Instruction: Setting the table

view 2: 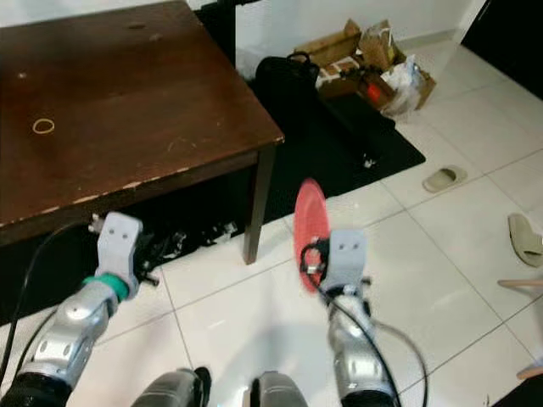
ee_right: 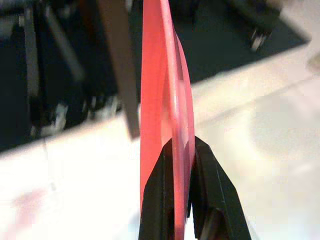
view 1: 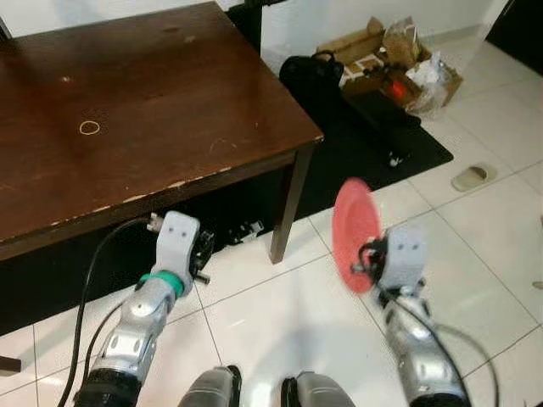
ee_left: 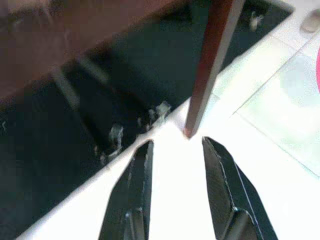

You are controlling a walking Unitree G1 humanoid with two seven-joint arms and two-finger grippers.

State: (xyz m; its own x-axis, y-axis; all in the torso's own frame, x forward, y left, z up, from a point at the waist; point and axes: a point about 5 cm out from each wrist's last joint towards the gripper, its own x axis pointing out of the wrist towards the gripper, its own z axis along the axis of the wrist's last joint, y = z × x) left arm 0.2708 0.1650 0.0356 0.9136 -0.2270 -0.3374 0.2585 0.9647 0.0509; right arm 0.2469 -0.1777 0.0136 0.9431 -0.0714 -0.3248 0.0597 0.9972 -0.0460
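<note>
The right gripper (ee_right: 180,165) has its jaws clamped on a red plate (view 1: 355,231), held on edge above the white floor (view 1: 280,314), near the dark wooden tabletop (view 1: 144,102). The left gripper (ee_left: 175,170) hangs beside the table leg (ee_left: 210,65), jaws apart.

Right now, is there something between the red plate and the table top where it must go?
Nothing visible blocks the way. The right gripper holds the red plate on edge over the tiled floor, beyond the table corner. On the near table top lies just a small ring, far from that corner.
</note>
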